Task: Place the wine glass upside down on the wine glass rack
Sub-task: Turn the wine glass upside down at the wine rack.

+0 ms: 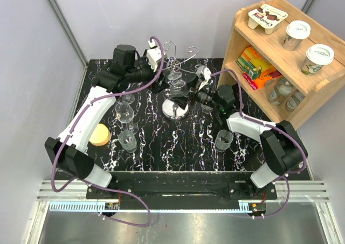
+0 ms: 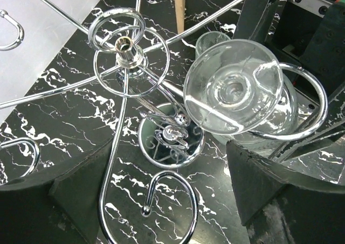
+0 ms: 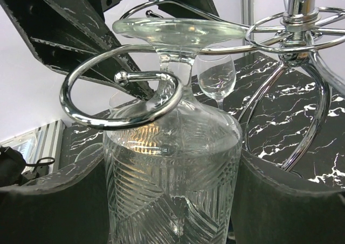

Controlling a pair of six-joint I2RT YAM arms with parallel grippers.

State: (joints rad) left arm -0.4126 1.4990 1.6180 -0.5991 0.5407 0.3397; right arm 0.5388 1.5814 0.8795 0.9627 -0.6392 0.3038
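My right pincer [image 3: 172,211] is clamped on the bowl of the wine glass [image 3: 172,152]. The glass is clear, leaf-cut and inverted at frame centre. Its stem sits inside a curled arm of the chrome wine glass rack [image 3: 81,101], foot above the curl. My left pincer [image 2: 167,201] hangs apart beside the rack. At upper right, on the wooden shelf [image 1: 275,39], the packet [image 1: 267,15] has lettering too small to read.

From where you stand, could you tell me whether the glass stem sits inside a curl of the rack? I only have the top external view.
Observer: Yes, the right wrist view shows the wine glass stem through a curl of the wine glass rack, foot above the wire.
Operator: Does the right gripper hold it?
Observer: Yes, its fingers flank the bowl on both sides.
Operator: And the left gripper?
Observer: Open and empty, beside the rack.
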